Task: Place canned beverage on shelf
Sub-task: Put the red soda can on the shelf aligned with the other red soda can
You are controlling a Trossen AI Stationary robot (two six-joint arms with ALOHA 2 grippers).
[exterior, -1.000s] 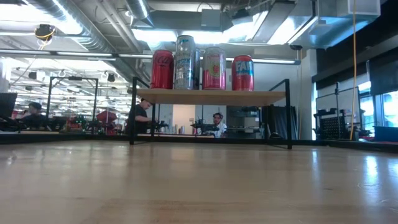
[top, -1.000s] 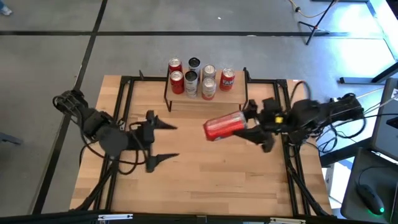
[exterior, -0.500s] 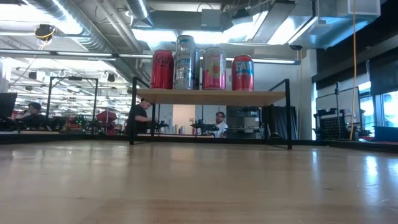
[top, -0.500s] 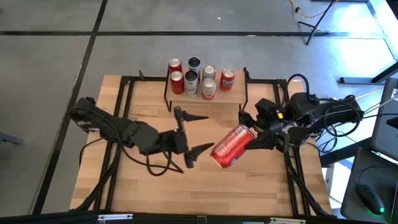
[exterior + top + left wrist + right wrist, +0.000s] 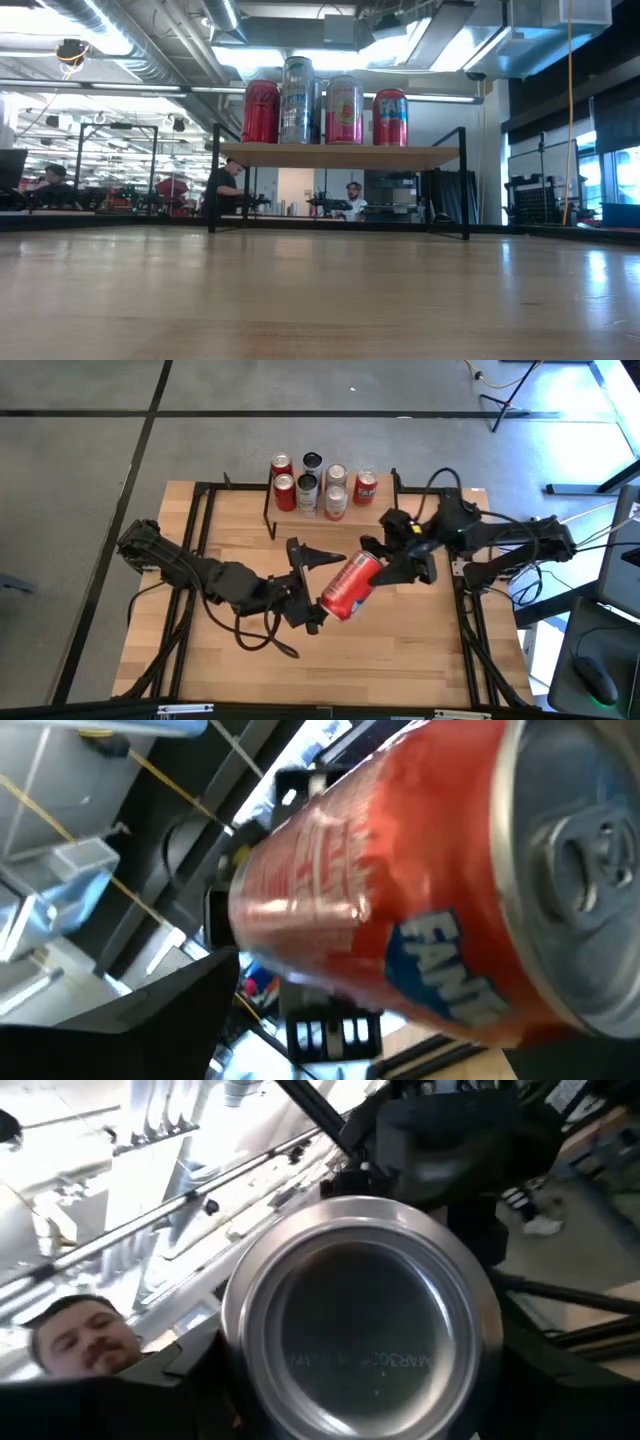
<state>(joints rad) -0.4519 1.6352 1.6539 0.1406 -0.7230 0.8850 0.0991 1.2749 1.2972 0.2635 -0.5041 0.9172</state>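
Observation:
A red can (image 5: 348, 586) hangs tilted over the middle of the table, held by my right gripper (image 5: 382, 564), which is shut on it. The can's base faces the right wrist view (image 5: 360, 1310). Its pull-tab top (image 5: 590, 860) points toward my left gripper (image 5: 326, 591). That gripper is open, with one finger on either side of the can's top end. The shelf (image 5: 352, 512) stands at the far edge on thin black legs and carries several cans (image 5: 306, 486). The shelf also shows in the low view (image 5: 340, 155). My right gripper pinches the can's sides near its base end (image 5: 368, 566) between its two fingers. It comes from the table's right, along the can's length. The can is lifted clear of the table and slants, its top end toward the near left. My left gripper's fingers (image 5: 316, 622) flank the can's top end. I cannot tell whether they touch it.
Black frame rails (image 5: 200, 540) run along the table's left, right and far sides. The bare wooden tabletop (image 5: 400, 650) lies toward the near edge. People sit in the room beyond the table (image 5: 225, 190).
My left gripper has moved from the table's left toward the centre and now straddles the can's top end, fingers still apart. My right gripper has swung the can from lying crosswise to slanting toward the near left. It has moved a little toward the left.

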